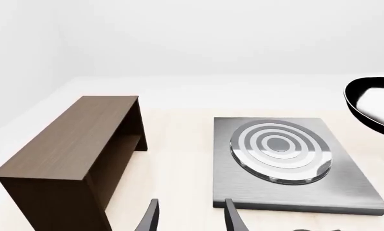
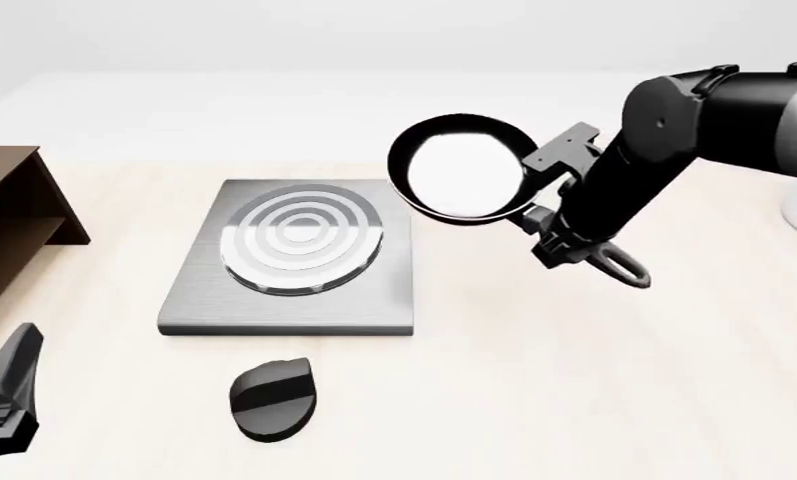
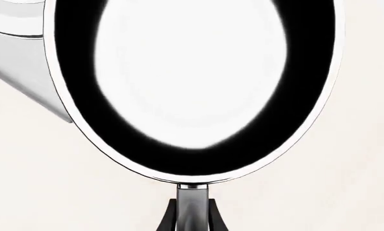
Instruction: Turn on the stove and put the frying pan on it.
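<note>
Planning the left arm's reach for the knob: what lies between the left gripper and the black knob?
Nothing: in the front view only bare table separates the left gripper from the knob.

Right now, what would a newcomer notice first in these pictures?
First, the black frying pan, held in the air by the right gripper at its handle, just beyond the stove's far right corner. Next, the grey stove with silver rings at the table's middle, the black knob lying in front of it and a brown shelf at the left.
</note>
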### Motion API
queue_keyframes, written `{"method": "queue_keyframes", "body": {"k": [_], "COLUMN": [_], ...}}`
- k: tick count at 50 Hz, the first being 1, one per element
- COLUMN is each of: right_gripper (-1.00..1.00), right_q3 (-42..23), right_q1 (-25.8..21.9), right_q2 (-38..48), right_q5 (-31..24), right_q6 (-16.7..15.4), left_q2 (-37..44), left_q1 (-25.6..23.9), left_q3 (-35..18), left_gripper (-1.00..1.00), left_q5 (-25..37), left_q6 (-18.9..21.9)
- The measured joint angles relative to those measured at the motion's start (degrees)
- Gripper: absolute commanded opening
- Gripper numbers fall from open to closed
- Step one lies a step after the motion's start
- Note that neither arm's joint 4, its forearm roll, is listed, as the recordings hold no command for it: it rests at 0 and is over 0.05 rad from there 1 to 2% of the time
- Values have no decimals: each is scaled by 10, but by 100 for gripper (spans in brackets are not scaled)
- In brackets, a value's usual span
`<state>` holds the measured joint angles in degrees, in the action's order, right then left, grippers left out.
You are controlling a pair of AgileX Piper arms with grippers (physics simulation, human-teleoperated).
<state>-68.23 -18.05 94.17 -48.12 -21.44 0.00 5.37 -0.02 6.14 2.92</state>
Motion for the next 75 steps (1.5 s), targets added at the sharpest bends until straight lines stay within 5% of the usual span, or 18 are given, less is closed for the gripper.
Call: {"method": "queue_keyframes", "body": {"k": [42, 75], "right_gripper": [-100, -100], "right_q3": [-248, -277], "right_q1": [-178, -212], "right_q2": [161, 234], "right_q5": [-102, -89], "right_q6": [35, 58], "left_q2": [0, 0], "left_q1": [2, 4], "left_q3": [0, 0], "left_gripper": [100, 100], "left_q5": [-2, -2], "left_q6": [-2, -7]}}
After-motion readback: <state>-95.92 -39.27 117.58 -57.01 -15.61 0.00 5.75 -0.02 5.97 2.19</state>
